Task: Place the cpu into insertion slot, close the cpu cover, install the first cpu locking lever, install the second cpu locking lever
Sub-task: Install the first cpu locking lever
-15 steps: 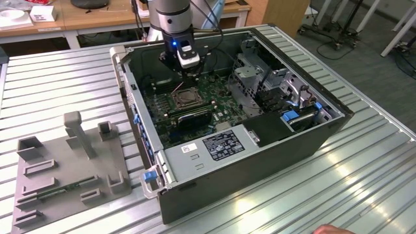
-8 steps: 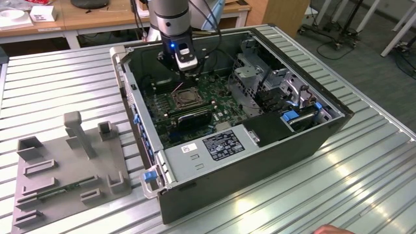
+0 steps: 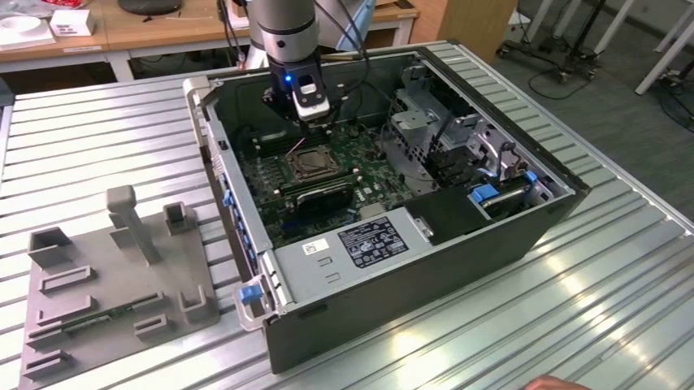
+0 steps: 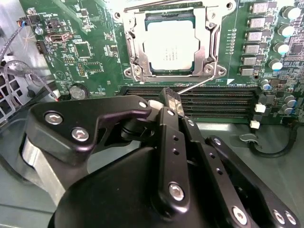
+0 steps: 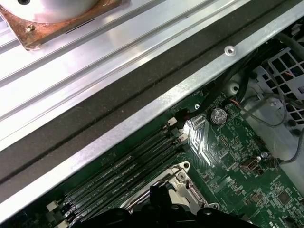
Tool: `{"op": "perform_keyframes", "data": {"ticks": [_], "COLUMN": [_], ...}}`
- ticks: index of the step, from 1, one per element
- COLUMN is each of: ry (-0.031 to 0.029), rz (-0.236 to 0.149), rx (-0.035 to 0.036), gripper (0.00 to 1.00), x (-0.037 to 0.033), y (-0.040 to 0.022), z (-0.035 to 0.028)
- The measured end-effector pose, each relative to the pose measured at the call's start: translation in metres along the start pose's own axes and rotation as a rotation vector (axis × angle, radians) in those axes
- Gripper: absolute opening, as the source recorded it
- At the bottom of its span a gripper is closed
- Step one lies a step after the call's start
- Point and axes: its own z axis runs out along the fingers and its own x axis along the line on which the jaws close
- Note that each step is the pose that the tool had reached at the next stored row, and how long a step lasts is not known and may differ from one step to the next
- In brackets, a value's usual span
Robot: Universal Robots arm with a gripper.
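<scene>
1 cpu point(image 4: 169, 47) | silvery sq top | lies framed by cpu cover point(image 4: 136, 45)

Silvery cpu point(image 4: 169, 47), green motherboard point(image 4: 95, 52), black claw point(image 4: 172, 100)

No text can be read. Print is there, all too small or faint:
- dark rectangular label point(image 3: 370, 237) and small white sticker point(image 3: 317, 247) on the grey metal power supply box point(image 3: 358, 264), exterior view.
- faint marking on the cpu point(image 4: 170, 46), the small flat square chip with a silvery-tan metal top, second wrist view.
- white lettering on the green motherboard point(image 4: 95, 59).
- tiny lettering along the long black memory slots point(image 5: 124, 170), first wrist view.
</scene>
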Motion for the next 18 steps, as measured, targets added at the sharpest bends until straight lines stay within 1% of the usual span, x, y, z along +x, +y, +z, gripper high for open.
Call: {"op": "perform_keyframes", "data": {"ticks": [10,11,13,16,17,18], "ry": [0.0002,0.0009,0.0044,0.0054,0.007,0.0099], "rz": [0.0,0.0,0.002,0.002,0.003,0.004], "rx": [-0.0001,-0.0011,-0.0075,-0.0095,-0.0119,-0.0169], "gripper": [0.11,0.11,0.11,0.11,0.11,0.11], "x": [0.0002,0.0002,0.0004,0.0009,0.0011,0.0014], "y": [-0.0005,-0.0005,-0.0006,-0.0011,-0.0013,-0.0015], "z": [0.002,0.0021,0.0022,0.0028,0.0029,0.0029]}}
